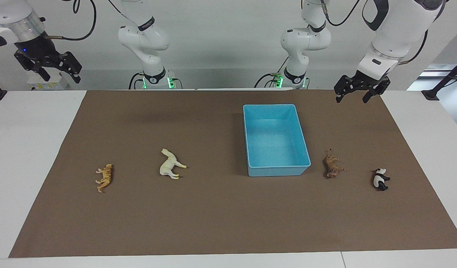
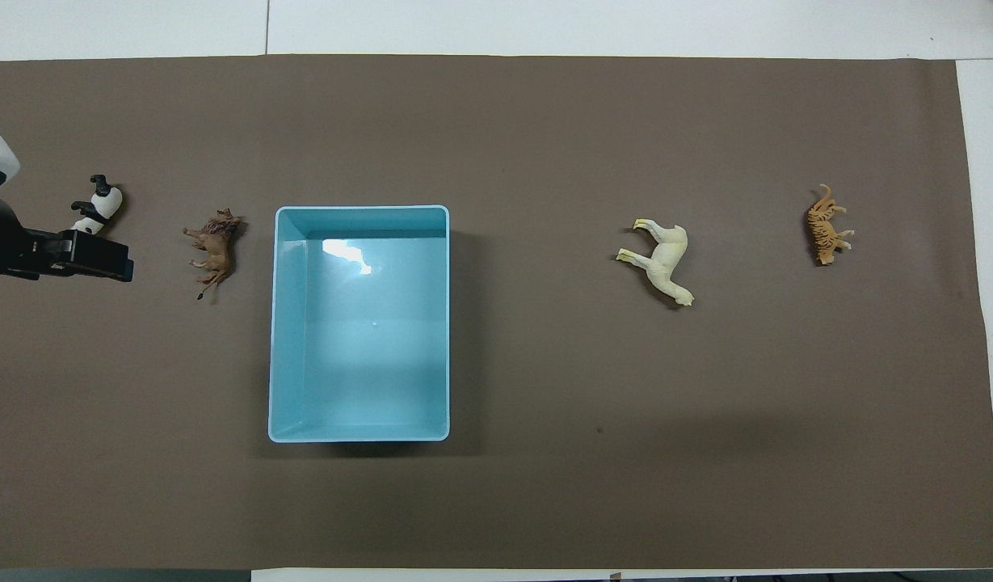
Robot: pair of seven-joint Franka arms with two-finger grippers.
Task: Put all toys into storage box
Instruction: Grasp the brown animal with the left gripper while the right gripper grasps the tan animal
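Note:
The light blue storage box (image 1: 276, 171) stands empty on the brown mat; it also shows in the overhead view (image 2: 359, 209). Toward the left arm's end lie the brown lion (image 1: 332, 166) (image 2: 213, 249), beside the box, and the panda (image 1: 380, 179) (image 2: 100, 204). Toward the right arm's end lie the cream-white horse (image 1: 170, 164) (image 2: 664, 260) and the orange tiger (image 1: 105, 178) (image 2: 826, 225). My left gripper (image 1: 353, 97) (image 2: 100, 255) hangs open and empty, high over the mat's end near the panda. My right gripper (image 1: 61, 76) waits open and empty, high off the mat's corner.
The brown mat (image 1: 213, 216) covers most of the white table (image 1: 27, 149). All four toys lie on their sides in a rough row across the mat. Nothing else stands on the mat.

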